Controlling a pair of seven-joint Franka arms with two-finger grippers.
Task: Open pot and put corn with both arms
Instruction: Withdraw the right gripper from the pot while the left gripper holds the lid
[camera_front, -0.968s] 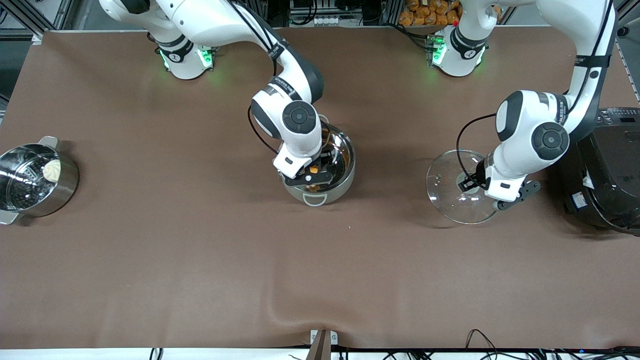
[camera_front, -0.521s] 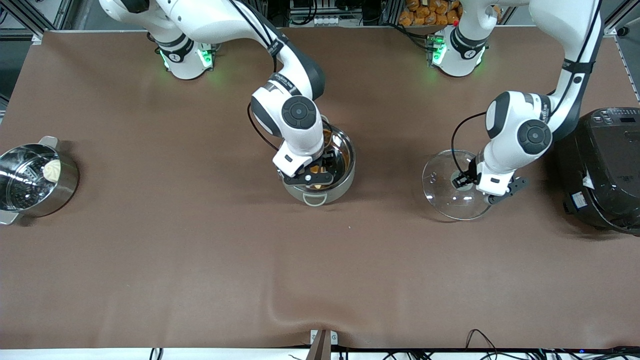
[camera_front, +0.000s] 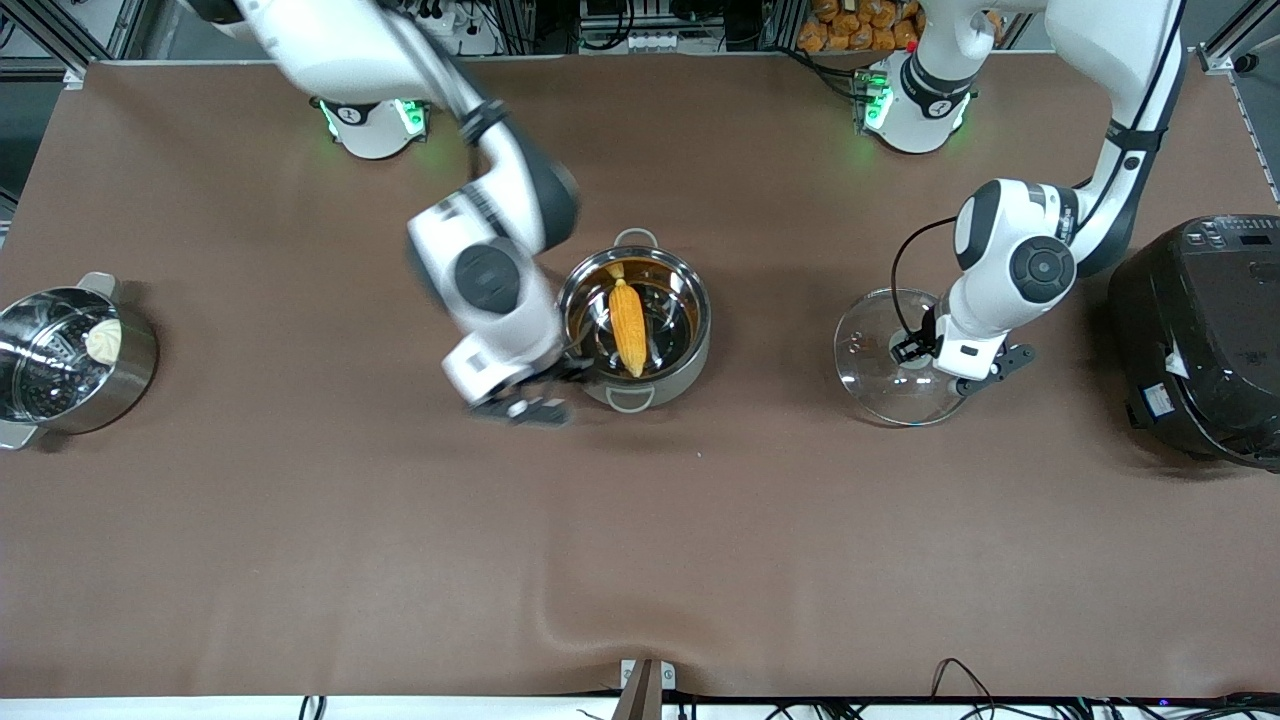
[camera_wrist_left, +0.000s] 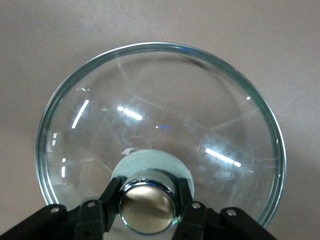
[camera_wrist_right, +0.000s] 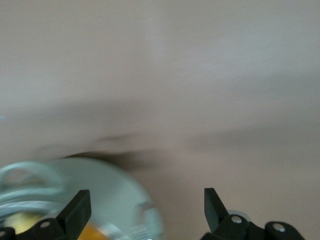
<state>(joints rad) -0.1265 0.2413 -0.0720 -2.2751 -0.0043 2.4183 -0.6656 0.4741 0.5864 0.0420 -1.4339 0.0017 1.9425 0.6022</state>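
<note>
The shiny steel pot (camera_front: 692, 362) stands uncovered at the middle of the table, blurred in the right wrist view (camera_wrist_right: 107, 197). The yellow-orange corn (camera_front: 627, 327) lies inside it, a sliver showing as orange (camera_wrist_right: 89, 233). My right gripper (camera_front: 522, 407) hangs open and empty (camera_wrist_right: 146, 205) over the cloth beside the pot, toward the right arm's end. My left gripper (camera_front: 908, 350) is shut (camera_wrist_left: 147, 195) on the copper-coloured knob (camera_wrist_left: 147, 209) of the glass lid (camera_front: 868, 385), which it holds over the table between the pot and the rice cooker. The lid's dome (camera_wrist_left: 160, 115) fills the left wrist view.
A steel pot with a perforated insert (camera_front: 132, 385) and a white bun (camera_front: 104, 340) stands at the right arm's end of the table. A big black rice cooker (camera_front: 1200, 340) stands at the left arm's end. Brown cloth covers the table (camera_front: 640, 540).
The right gripper has left the pot and swung toward the right arm's end, leaving the corn lying in the pot. The left gripper has carried the lid slightly toward the pot.
</note>
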